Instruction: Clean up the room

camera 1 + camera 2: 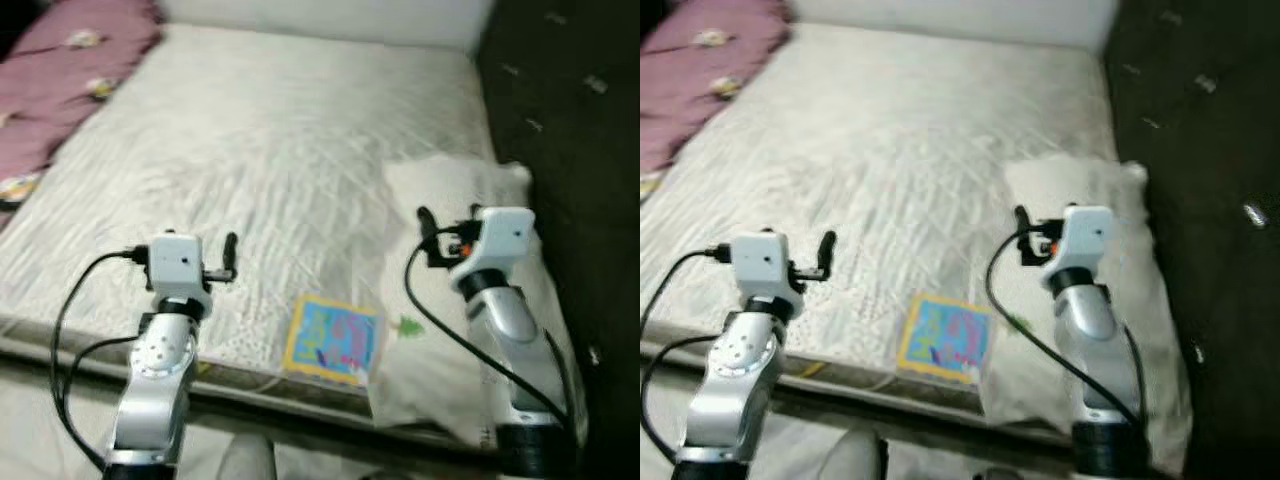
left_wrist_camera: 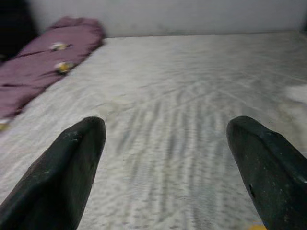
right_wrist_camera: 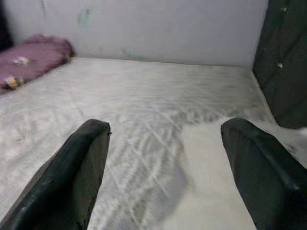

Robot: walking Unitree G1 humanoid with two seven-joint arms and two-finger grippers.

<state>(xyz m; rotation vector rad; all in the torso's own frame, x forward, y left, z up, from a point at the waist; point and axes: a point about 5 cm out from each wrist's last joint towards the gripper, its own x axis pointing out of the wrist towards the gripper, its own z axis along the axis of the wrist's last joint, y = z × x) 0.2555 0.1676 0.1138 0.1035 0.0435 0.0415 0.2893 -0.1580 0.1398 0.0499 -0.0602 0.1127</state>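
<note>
Both grippers, left (image 1: 230, 258) and right (image 1: 428, 235), hover spread and empty, so you aren't dragging the pillow (image 1: 455, 190) onto the colourful book (image 1: 333, 338).

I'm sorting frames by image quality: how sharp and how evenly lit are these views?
Eye views: soft throughout, the mattress bright and nearly washed out, the far right side dark. Left wrist view: the left gripper fingers loom large and blurred, the purple blanket hazy. Right wrist view: the right gripper equally blurred, the white pillow pale with little texture.
</note>
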